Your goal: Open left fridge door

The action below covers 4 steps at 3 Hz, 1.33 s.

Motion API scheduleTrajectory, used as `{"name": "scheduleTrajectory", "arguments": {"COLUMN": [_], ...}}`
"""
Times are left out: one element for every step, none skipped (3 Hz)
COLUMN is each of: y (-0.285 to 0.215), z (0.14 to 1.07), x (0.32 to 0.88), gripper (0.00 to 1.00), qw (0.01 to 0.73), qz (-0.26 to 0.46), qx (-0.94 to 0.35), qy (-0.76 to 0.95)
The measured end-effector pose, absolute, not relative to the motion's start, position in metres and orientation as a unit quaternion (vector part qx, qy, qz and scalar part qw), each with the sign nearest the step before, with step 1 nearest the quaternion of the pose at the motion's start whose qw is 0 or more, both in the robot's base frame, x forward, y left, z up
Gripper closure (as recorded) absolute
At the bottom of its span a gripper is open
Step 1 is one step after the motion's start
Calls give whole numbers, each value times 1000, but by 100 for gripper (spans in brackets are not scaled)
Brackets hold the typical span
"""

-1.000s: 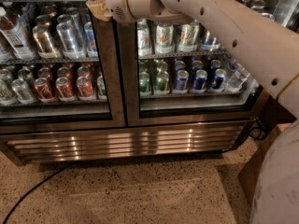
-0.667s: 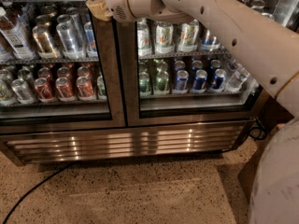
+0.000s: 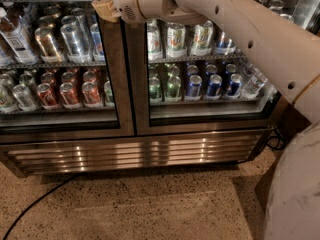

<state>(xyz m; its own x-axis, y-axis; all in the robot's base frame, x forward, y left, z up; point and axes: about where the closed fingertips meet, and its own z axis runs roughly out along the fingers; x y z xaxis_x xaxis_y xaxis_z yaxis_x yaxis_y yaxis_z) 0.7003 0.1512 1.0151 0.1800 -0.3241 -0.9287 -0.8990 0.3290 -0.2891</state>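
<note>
The left fridge door (image 3: 60,64) fills the left half of the fridge (image 3: 135,134). It looks closed and sits flat, in line with the right door (image 3: 210,59) next to it. The fridge is wide and shiny, with a steel grille (image 3: 135,151) along its bottom. It stands on a speckled floor (image 3: 150,204).

The big white arm (image 3: 240,24) comes in from the right and reaches across the top of the right door. The robot's white body (image 3: 295,184) shows at the bottom right.

The gripper (image 3: 102,6) is up at the top, at the right edge of the left fridge door, close to its dark frame. I cannot tell if it is holding anything or not.

Red cans (image 3: 70,94) and silver cans (image 3: 72,34) show through the left glass. Green cans (image 3: 172,86) and blue cans (image 3: 215,84) show through the right glass. A thin black cable (image 3: 35,206) lies on the floor at the bottom left.
</note>
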Motion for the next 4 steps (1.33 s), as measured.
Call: {"name": "scheduleTrajectory", "arguments": {"y": [150,150,150,150], "z": [1016,1016,1016,1016], "x": [700,700,700,700], "gripper": [100,100,81,58], "qw": [564,564,564,563], "qz": [260,260,260,260], "qx": [-521,-521,-521,-521], "qy": [586,586,586,586]}}
